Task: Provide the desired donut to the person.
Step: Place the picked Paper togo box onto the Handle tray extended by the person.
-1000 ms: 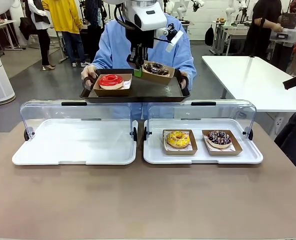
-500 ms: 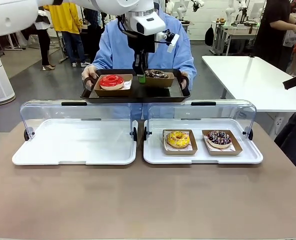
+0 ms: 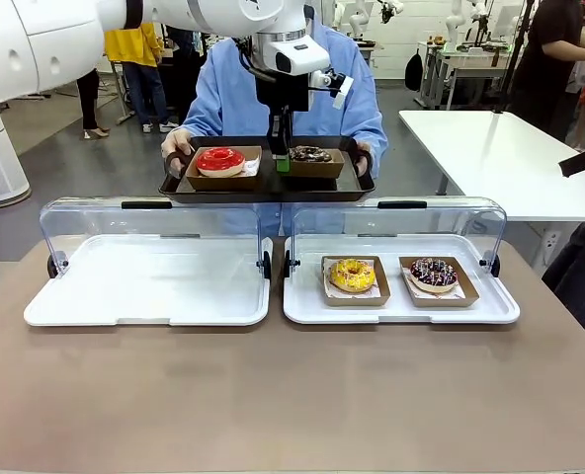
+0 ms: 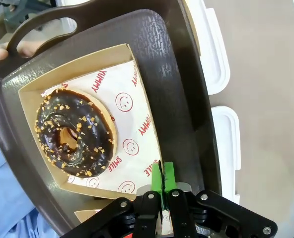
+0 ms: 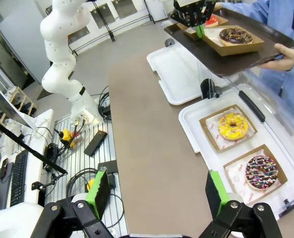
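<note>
Over the person's [image 3: 235, 94] dark tray [image 3: 268, 187], my left gripper [image 3: 280, 158] has come down and the chocolate donut [image 4: 74, 138] in its cardboard box [image 3: 314, 163] is still tilted, its near side up off the tray, right of the red donut [image 3: 219, 159]; a second ago that box hung tilted above the tray in my grip. From the left wrist camera the green pads [image 4: 165, 178] sit close together at the box's near edge, and I cannot tell whether they pinch the wall or have just let go, so I'm calling that undecided. My right gripper [image 5: 157, 193] hangs well back over the table edge with its fingers spread wide, holding nothing. On the table, the yellow donut [image 3: 353, 275] and the sprinkled donut [image 3: 433, 273] rest in the right-hand display tray [image 3: 401, 309], and the left display tray [image 3: 149, 306] holds none. I'd judge the handover is all but done: the person grips both tray handles, and what's left for me is to release cleanly and lift straight up without dragging the box.
</note>
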Controlling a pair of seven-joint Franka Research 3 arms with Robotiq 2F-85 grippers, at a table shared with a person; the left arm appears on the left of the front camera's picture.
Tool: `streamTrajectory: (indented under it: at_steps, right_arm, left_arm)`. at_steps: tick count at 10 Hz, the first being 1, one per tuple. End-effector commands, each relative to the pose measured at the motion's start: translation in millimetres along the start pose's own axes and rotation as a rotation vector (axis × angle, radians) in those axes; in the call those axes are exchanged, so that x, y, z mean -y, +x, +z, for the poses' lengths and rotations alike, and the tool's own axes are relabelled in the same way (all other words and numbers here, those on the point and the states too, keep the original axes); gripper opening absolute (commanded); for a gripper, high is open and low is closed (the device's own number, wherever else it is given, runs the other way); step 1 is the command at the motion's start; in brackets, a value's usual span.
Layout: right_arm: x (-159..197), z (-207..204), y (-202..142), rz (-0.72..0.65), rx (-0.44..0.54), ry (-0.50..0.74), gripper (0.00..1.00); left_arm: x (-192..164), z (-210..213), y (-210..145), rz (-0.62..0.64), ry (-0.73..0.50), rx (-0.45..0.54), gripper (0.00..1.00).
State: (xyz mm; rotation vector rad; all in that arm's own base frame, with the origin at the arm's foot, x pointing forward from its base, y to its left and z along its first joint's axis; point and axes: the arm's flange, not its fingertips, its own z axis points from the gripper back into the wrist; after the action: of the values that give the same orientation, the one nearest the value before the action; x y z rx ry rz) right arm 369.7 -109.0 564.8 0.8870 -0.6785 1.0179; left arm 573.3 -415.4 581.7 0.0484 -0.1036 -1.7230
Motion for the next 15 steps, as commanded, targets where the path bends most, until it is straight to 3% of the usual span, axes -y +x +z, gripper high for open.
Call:
streamTrajectory:
  at_steps: [1, 2, 3, 5, 6, 8, 15]
  right_arm:
    - [-0.4, -1.4, 0.4, 0.013, 0.015, 0.010, 1.00]
    - [-0.4, -1.4, 0.4, 0.013, 0.015, 0.010, 1.00]
    - [-0.4, -1.4, 0.4, 0.013, 0.015, 0.010, 1.00]
    - [-0.4, -1.4, 0.4, 0.013, 0.015, 0.010, 1.00]
    - [-0.4, -1.4, 0.4, 0.013, 0.015, 0.010, 1.00]
    - [-0.4, -1.4, 0.4, 0.013, 0.015, 0.010, 1.00]
    - [-0.4, -1.4, 0.4, 0.013, 0.015, 0.010, 1.00]
  left_arm:
    - [-16.2, 15.4, 14.8, 0.013, -0.029, 0.021, 0.47]
    - [-17.5, 16.8, 14.3, 0.011, -0.028, 0.024, 0.60]
    - [-16.2, 17.1, 14.6, 0.012, -0.027, 0.026, 1.00]
    - [-14.1, 18.6, 13.9, 0.009, -0.023, 0.028, 1.00]
    - [-14.7, 19.4, 13.5, 0.006, -0.023, 0.027, 0.83]
    - [-11.6, 19.4, 13.5, 0.009, -0.020, 0.031, 1.00]
    - [-2.9, 23.7, 6.3, 0.003, -0.020, 0.029, 1.00]
